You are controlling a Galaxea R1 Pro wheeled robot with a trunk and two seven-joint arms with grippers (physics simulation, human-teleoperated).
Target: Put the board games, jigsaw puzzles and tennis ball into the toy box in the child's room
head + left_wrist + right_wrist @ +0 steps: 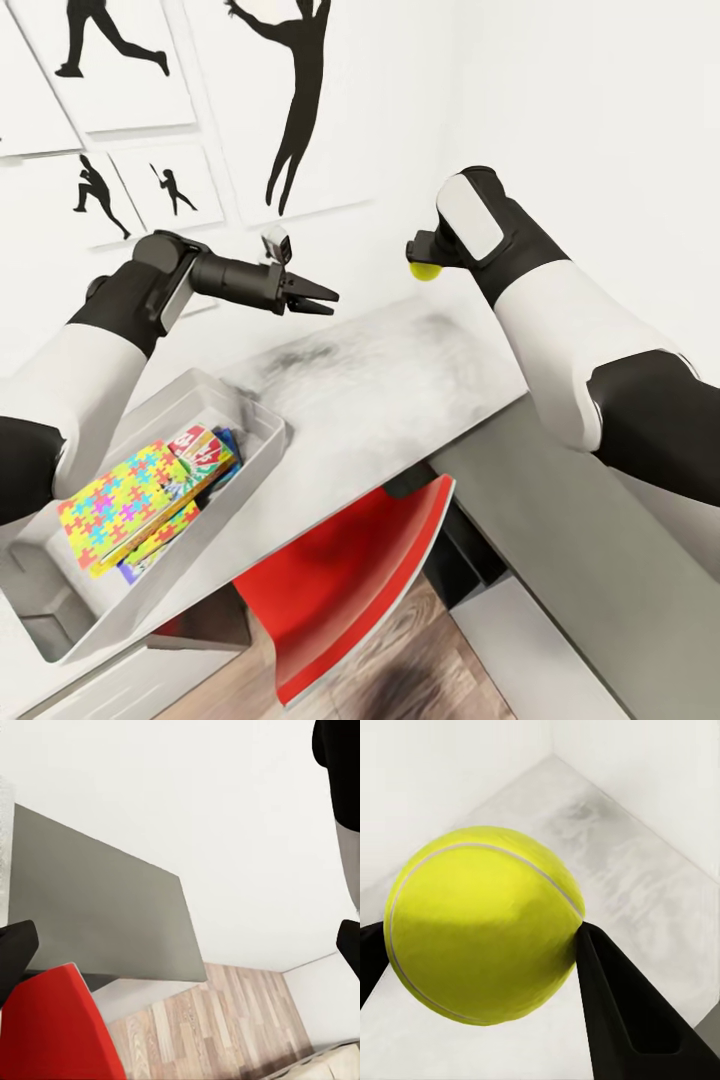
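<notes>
A yellow-green tennis ball (426, 270) hangs above the far end of the white table (380, 390), with my right gripper (425, 262) shut on it. In the right wrist view the tennis ball (484, 922) sits between the black fingers (622, 1012), with the tabletop corner below. The light-grey toy box (40, 600) stands on the table at the near left. In it lie a bright jigsaw puzzle (115, 500) and colourful board games (200, 445), stacked at a tilt. My left gripper (330, 303) is open and empty above the table, between box and ball; its fingertips (15, 956) stand far apart.
A red chair (350, 570) is tucked under the table's front edge, over the wooden floor (440, 660). A flat grey top runs along the right. The white wall behind carries black silhouette posters (290, 90). The left wrist view takes in the red chair (52, 1027).
</notes>
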